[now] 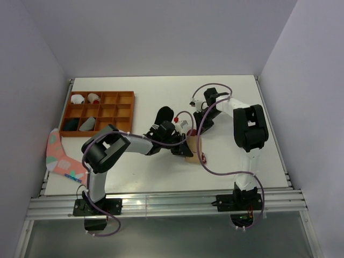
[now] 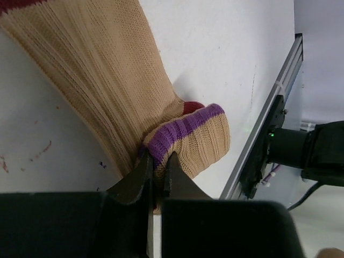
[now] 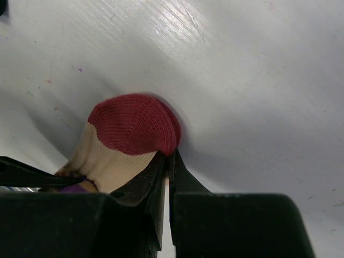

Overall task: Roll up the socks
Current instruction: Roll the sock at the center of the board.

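I judge the roll as barely begun. The tan sock (image 2: 102, 64) lies on the table (image 1: 231, 102) near the middle, stretched between my two arms. Only its purple-striped cuff (image 2: 185, 126) has been doubled back over the leg, one fold and not yet a roll. The black sock (image 1: 163, 115) lies on the table just beyond my left arm. It looks loose and unrolled, though the arm covers part of it, so I cannot say more. Neither sock is in the compartment tray (image 1: 123, 97) at the far left. That leaves nearly all the rolling of the tan one, and the black one entirely.

The left claw (image 2: 158, 171) is pinched nearly closed on the folded cuff. Ribbed tan and purple cloth is squeezed between its jaws and bunched up around them.

The right claw (image 3: 168, 161) is at the other end with its jaws fully together. Their tips touch the edge of the maroon toe (image 3: 134, 126) where it meets the table. I cannot tell whether a sliver of cloth is caught between them or the claw only bears against the toe.
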Motion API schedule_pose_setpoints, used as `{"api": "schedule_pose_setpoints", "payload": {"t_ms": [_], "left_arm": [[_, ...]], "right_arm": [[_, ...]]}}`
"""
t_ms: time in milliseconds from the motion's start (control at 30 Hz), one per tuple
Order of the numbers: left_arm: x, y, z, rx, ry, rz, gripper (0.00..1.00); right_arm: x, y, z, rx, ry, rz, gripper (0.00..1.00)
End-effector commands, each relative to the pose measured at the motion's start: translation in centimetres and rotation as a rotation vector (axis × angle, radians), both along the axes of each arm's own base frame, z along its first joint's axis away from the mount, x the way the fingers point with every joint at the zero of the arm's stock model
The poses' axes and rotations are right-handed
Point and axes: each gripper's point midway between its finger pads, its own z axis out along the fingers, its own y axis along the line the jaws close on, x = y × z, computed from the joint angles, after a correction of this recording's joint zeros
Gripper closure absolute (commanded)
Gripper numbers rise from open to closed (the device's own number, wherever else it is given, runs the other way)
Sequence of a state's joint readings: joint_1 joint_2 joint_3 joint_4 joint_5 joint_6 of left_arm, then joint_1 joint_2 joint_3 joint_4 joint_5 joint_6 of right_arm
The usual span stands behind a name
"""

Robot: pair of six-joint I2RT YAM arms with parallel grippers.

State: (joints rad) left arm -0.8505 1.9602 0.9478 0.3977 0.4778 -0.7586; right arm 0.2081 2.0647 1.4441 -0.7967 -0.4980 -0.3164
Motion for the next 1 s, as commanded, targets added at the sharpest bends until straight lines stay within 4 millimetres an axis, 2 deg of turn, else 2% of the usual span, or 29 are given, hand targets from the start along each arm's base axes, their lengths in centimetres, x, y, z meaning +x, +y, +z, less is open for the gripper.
{"api": "schedule_pose_setpoints", "payload": {"t_ms": [0, 200, 433, 633, 733, 800, 833, 900, 933, 967], "left_arm": [[-4.2, 6.2, -8.8, 0.347, 0.297, 0.021, 1.00], [-4.5, 6.9, -10.2, 0.460, 0.407, 0.004, 1.00], [-4.8, 8.0, -11.9, 0.568, 0.482, 0.025, 1.00], [-4.9, 9.0, -13.2, 0.656, 0.512, 0.036, 1.00], [-5.0, 9.4, -13.5, 0.679, 0.517, 0.033, 1.00], [-5.1, 9.7, -13.9, 0.693, 0.518, 0.028, 1.00], [-5.2, 9.9, -13.9, 0.698, 0.525, 0.027, 1.00], [-5.3, 10.3, -14.4, 0.712, 0.529, 0.021, 1.00], [-5.4, 10.4, -14.5, 0.714, 0.532, 0.019, 1.00], [-5.4, 10.5, -14.7, 0.720, 0.534, 0.014, 1.00]], "right_arm": [[2.8, -1.9, 0.5, -0.051, -0.148, 0.009, 0.99], [2.0, -1.9, 0.8, -0.038, -0.163, 0.030, 0.96], [1.6, -1.7, 1.8, -0.018, -0.186, 0.046, 0.75], [1.1, -1.6, 2.5, 0.002, -0.200, 0.064, 0.63], [0.8, -2.2, 3.2, 0.010, -0.235, 0.080, 0.61], [0.4, -2.4, 4.8, 0.039, -0.286, 0.110, 0.59], [-0.3, -3.0, 4.8, 0.039, -0.295, 0.133, 0.58], [-1.3, -3.0, 6.6, 0.077, -0.355, 0.195, 0.57], [-2.4, -3.5, 6.2, 0.076, -0.371, 0.234, 0.55], [-2.9, -3.6, 7.4, 0.079, -0.425, 0.269, 0.54]]}}
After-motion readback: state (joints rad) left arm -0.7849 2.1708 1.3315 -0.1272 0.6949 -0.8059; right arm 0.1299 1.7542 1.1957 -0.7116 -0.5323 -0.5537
